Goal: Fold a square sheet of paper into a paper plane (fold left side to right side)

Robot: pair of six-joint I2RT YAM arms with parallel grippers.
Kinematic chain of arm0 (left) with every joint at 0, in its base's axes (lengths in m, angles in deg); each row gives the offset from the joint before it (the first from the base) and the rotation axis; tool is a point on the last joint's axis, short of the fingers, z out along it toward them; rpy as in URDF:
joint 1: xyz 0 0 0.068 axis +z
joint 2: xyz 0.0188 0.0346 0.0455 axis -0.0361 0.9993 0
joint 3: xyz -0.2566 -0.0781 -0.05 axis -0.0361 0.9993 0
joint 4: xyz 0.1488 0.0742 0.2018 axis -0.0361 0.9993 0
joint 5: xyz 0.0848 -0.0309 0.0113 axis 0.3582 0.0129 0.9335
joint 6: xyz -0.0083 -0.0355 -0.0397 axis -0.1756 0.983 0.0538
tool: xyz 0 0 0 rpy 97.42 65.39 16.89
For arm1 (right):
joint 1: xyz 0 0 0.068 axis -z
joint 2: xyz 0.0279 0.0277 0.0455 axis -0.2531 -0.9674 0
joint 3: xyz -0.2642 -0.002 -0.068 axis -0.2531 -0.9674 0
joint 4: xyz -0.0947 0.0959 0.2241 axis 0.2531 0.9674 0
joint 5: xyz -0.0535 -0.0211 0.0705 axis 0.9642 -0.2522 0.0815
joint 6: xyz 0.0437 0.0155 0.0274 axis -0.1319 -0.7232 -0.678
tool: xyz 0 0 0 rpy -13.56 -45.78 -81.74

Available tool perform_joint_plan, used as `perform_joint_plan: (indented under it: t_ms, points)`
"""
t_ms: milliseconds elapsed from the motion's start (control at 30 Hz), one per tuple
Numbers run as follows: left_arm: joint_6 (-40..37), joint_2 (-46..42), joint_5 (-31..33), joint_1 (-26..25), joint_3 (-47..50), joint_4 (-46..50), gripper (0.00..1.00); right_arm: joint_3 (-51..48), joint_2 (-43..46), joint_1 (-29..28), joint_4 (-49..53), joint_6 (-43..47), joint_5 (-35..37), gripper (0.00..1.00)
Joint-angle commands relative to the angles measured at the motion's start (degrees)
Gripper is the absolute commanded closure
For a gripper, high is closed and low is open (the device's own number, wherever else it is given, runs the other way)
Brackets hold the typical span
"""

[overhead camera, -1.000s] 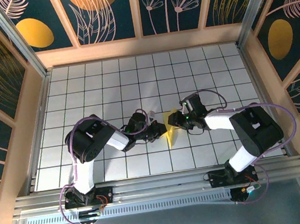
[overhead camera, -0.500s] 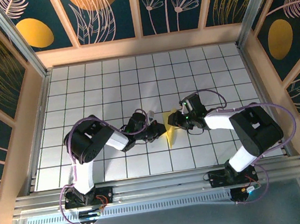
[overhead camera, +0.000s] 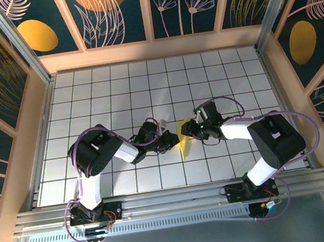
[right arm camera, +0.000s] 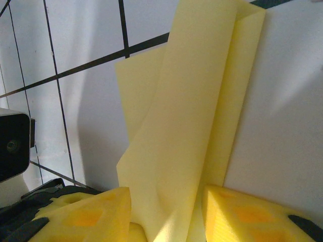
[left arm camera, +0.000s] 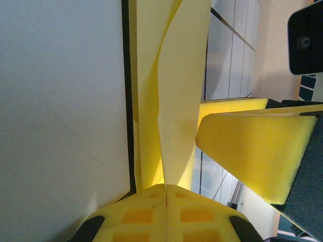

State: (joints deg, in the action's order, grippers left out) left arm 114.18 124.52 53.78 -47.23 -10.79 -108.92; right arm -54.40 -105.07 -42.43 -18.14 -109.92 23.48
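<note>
The square sheet of paper is folded into a narrow pale yellow strip that stands on the white grid between the two arms. In the left wrist view one flap of the paper stands up from the table, and my left gripper is shut on its near end, pads pressed together. My right gripper is open, its yellow foam pads apart on either side of the raised paper. From above, the left gripper and right gripper meet at the sheet from opposite sides.
The white gridded table is enclosed by wooden rails and dark painted walls with orange ovals. The right gripper's foam pad sits close beside the paper in the left wrist view. Both arm bases stand at the near edge.
</note>
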Motion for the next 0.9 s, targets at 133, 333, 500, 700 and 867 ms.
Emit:
perform_joint_plan:
  t_ms: [133,333,500,700,867]
  points:
    - [-2.7,0.87,3.95,0.43,0.86,8.06,1.0,1.59,-1.46,-1.19,0.53,1.43,1.27,0.58]
    - [-3.39,0.7,4.67,0.43,0.58,9.8,1.0,1.78,-0.75,-1.15,0.44,1.07,1.29,0.58]
    - [-3.43,0.48,4.92,0.43,0.64,10.21,1.0,1.82,0.15,-1.2,0.79,1.06,1.51,0.57]
    - [-4.08,0.3,5.22,0.43,0.62,11.2,1.0,1.86,0.08,-1.19,0.71,1.05,1.51,0.56]
    - [-4.11,0.33,5.25,0.43,0.81,11.29,1.0,1.77,0.36,-1.17,0.35,0.81,1.4,0.55]
